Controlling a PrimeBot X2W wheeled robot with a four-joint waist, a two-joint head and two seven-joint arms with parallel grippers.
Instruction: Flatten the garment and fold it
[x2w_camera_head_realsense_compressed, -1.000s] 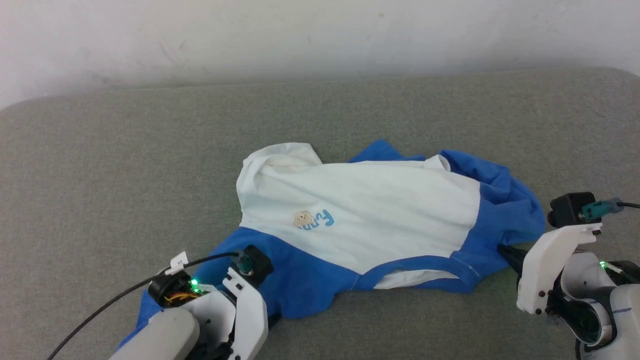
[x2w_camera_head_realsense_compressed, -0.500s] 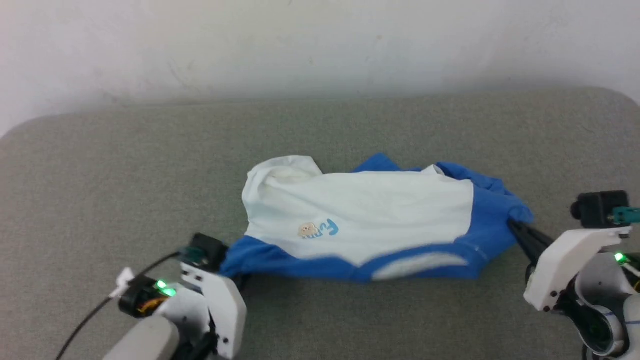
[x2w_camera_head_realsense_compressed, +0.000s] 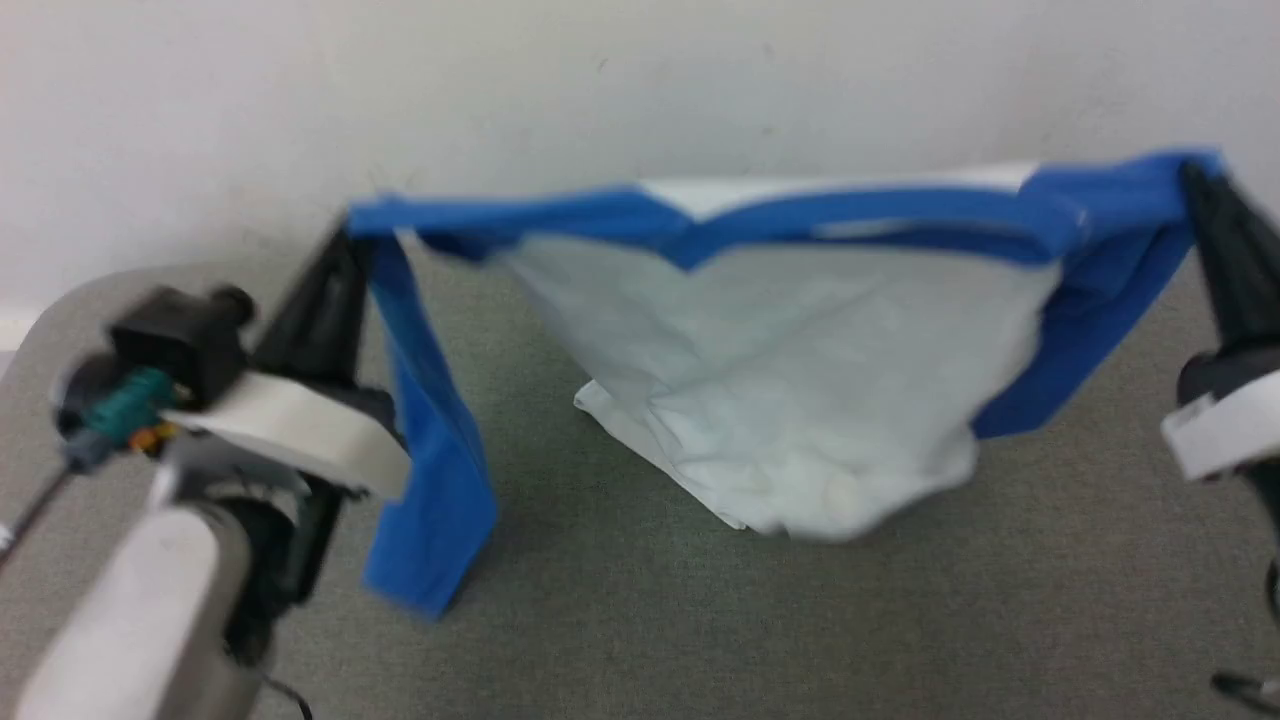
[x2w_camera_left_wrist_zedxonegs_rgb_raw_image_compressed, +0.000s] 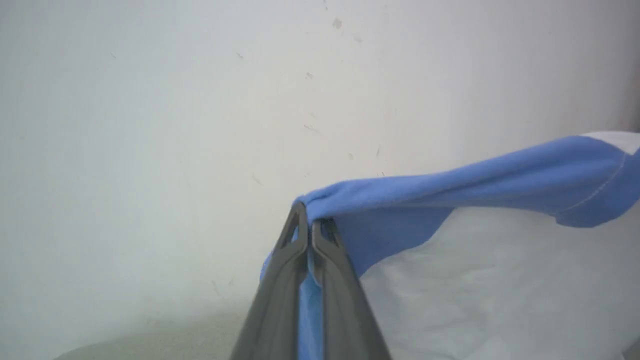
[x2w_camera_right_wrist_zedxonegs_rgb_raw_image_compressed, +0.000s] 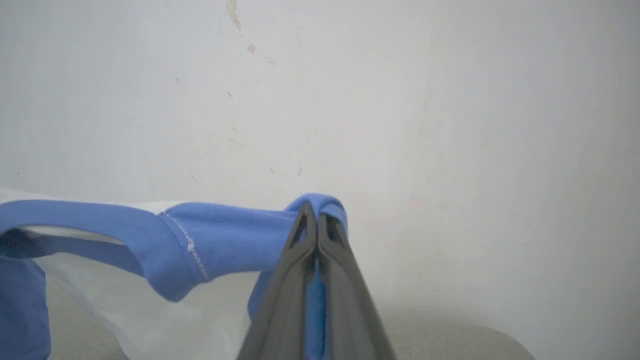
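The garment (x2w_camera_head_realsense_compressed: 800, 390), white in the body with blue sleeves, hangs in the air, stretched between both grippers above the grey cushion. My left gripper (x2w_camera_head_realsense_compressed: 345, 235) is shut on its blue left shoulder, and a blue sleeve (x2w_camera_head_realsense_compressed: 430, 480) dangles below that grip. My right gripper (x2w_camera_head_realsense_compressed: 1195, 180) is shut on the blue right shoulder. In the left wrist view the closed fingers (x2w_camera_left_wrist_zedxonegs_rgb_raw_image_compressed: 310, 230) pinch blue cloth (x2w_camera_left_wrist_zedxonegs_rgb_raw_image_compressed: 450, 190). In the right wrist view the closed fingers (x2w_camera_right_wrist_zedxonegs_rgb_raw_image_compressed: 315, 220) pinch a blue fold (x2w_camera_right_wrist_zedxonegs_rgb_raw_image_compressed: 225, 240). The white hem sags down to the cushion.
A grey fabric cushion (x2w_camera_head_realsense_compressed: 700, 620) spreads under the garment. A pale wall (x2w_camera_head_realsense_compressed: 600, 90) rises close behind it. The cushion's rounded left corner (x2w_camera_head_realsense_compressed: 60, 300) lies beside my left arm.
The left gripper has closed on the blue shoulder. Both arms have lifted the garment off the cushion, pulling it taut. The head camera has tilted up.
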